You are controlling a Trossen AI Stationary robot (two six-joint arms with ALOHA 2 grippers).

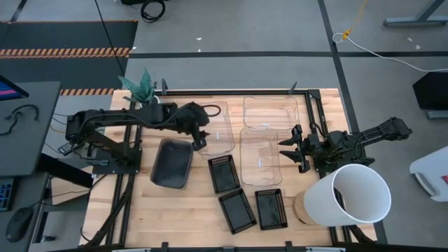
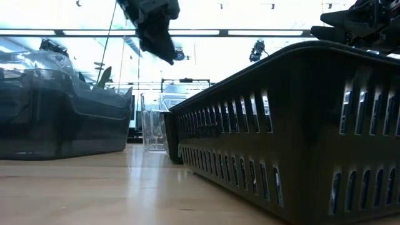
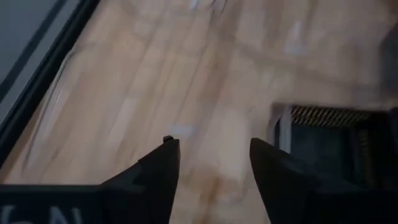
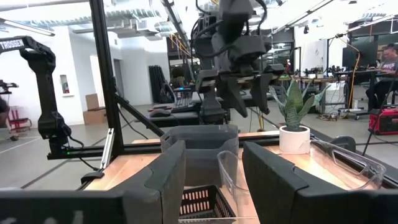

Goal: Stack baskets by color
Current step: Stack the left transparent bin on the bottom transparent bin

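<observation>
Three clear baskets [image 1: 217, 131], [image 1: 269, 112], [image 1: 260, 155] lie on the wooden table. A smoky grey basket [image 1: 171, 162] rests on its base at centre left. Three black perforated trays [image 1: 223, 173], [image 1: 236, 210], [image 1: 271, 208] lie toward the near edge. My left gripper [image 1: 201, 138] hangs open above the table between the grey basket and the nearest clear one, slanting down, with nothing between its fingers [image 3: 214, 168]. My right gripper [image 1: 292, 147] waits open at the right, level, beside the clear baskets, holding nothing [image 4: 211, 180].
A big white bucket [image 1: 353, 196] stands upright at the near right, by the right arm's base. A small potted plant [image 1: 143, 87] stands at the far left corner. A black frame [image 1: 231, 91] runs along the table's far edge.
</observation>
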